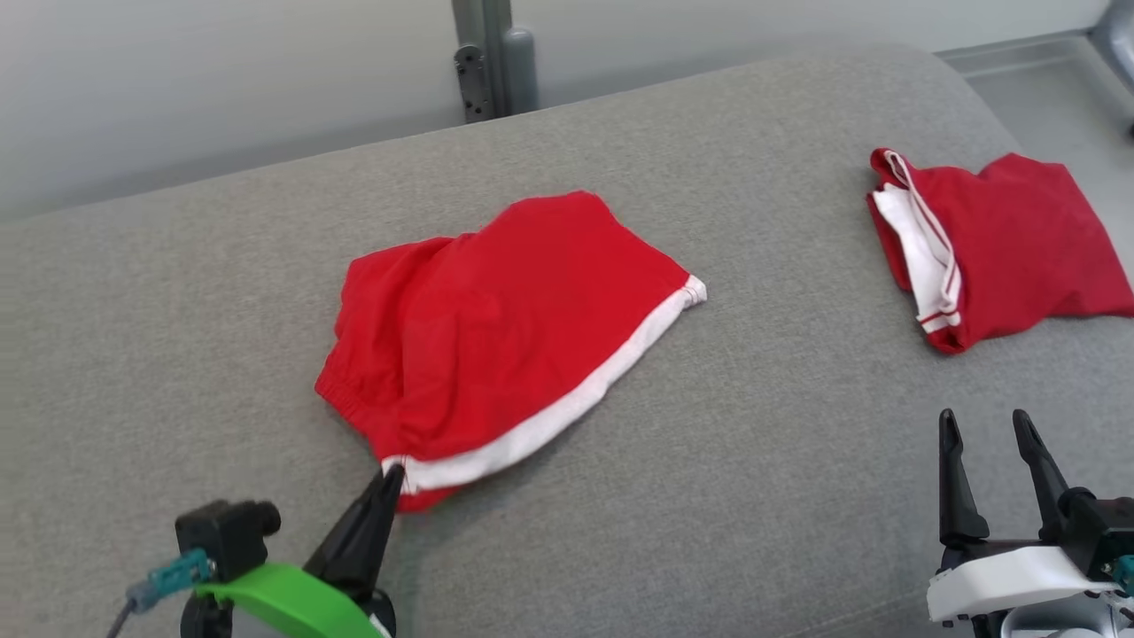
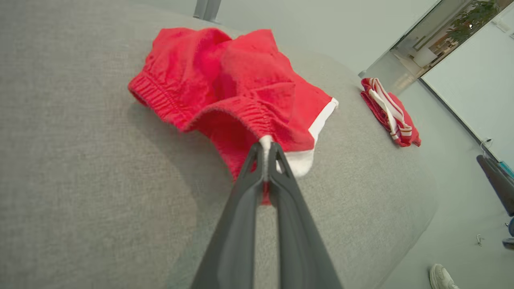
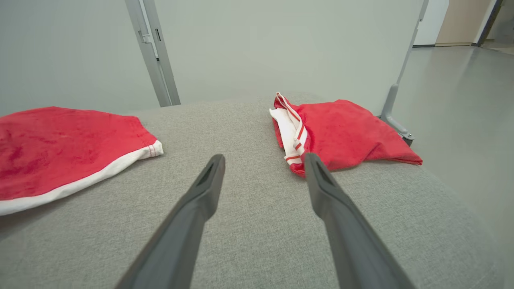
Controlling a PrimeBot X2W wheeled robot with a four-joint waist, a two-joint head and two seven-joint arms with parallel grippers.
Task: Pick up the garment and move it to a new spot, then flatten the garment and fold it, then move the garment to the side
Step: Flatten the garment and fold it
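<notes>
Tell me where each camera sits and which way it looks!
Head view: on the head, looking down at the grey cushion; left gripper and right gripper show.
Left wrist view: on the left wrist, looking along shut fingers at the red shorts.
Right wrist view: on the right wrist, looking along open fingers toward the folded red garment.
All three share both garments.

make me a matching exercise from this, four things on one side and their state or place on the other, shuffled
Things
1. left gripper
2. right gripper
3. red shorts
4. second red garment

States or places
a. open, holding nothing
b. lying toward the right end of the grey cushion
c. shut on a white-trimmed corner
d. mid-cushion, one corner pinched

Pairs: 1-c, 2-a, 3-d, 4-b
</notes>
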